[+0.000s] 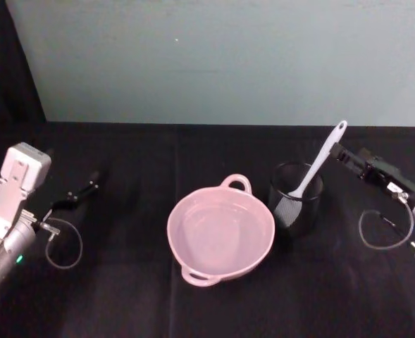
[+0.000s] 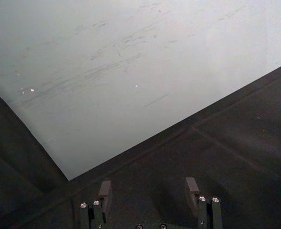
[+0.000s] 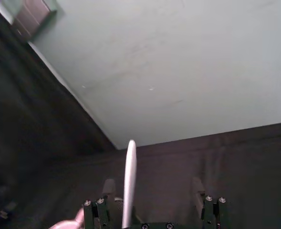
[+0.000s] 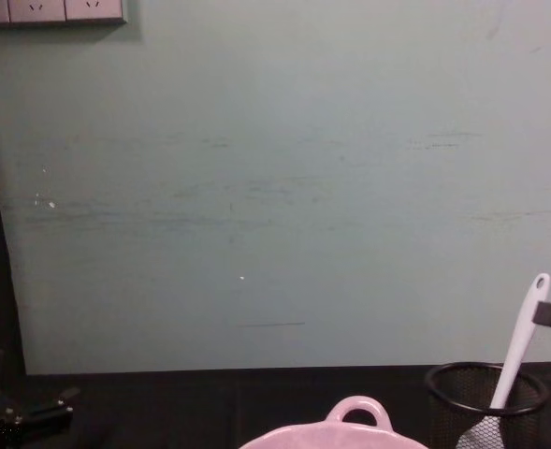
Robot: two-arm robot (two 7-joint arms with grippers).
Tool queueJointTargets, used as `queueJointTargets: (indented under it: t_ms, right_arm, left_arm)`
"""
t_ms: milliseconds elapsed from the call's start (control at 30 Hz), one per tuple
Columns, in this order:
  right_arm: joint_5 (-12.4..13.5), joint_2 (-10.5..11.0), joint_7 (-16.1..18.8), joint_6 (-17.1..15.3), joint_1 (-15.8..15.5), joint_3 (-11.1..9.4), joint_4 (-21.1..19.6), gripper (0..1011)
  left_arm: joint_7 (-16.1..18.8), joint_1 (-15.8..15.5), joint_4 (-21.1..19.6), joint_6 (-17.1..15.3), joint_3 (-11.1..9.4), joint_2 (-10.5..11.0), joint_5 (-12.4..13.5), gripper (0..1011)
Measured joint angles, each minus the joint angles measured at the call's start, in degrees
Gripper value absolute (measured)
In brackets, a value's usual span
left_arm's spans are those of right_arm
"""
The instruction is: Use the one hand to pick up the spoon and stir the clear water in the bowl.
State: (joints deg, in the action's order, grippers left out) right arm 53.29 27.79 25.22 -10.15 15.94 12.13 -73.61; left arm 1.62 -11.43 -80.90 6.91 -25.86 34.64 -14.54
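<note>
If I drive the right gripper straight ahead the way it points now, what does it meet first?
Most likely the spoon, at its handle. It stands in the mesh cup and rises between the open fingers of the right gripper, off-centre. Depth is hard to judge, so the remaining gap is unclear.

Pale green wall [image 4: 275, 187], black table [image 1: 122, 296], sockets [image 4: 50, 9]

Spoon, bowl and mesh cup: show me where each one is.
spoon [image 1: 323, 158], head view, middle of the handle
bowl [image 1: 170, 227], head view, left rim
cup [image 1: 290, 211], head view, front mesh wall
</note>
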Motion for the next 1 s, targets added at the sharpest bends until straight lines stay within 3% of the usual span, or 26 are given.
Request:
queueJointTargets:
  t_ms: [200,467,667,1000]
  right_arm:
    - [4.6,-2.0,4.8,-3.6,4.3,1.3,5.4,1004]
    - [6.2,-3.1,7.9,-3.6,6.8,3.0,9.1,1004]
    - [7.2,-3.2,8.5,-2.6,7.1,3.5,9.5,893]
    - [7.6,-1.9,6.7,-1.7,6.5,4.6,7.8,578]
  left_arm:
    - [0.0,0.0,0.0,0.0,0.0,0.0,0.0,1005]
    - [0.0,0.0,0.0,0.0,0.0,0.0,0.0,1006]
    - [0.0,0.0,0.0,0.0,0.0,0.0,0.0,1005]
    - [0.0,0.0,0.0,0.0,0.0,0.0,0.0,1005]
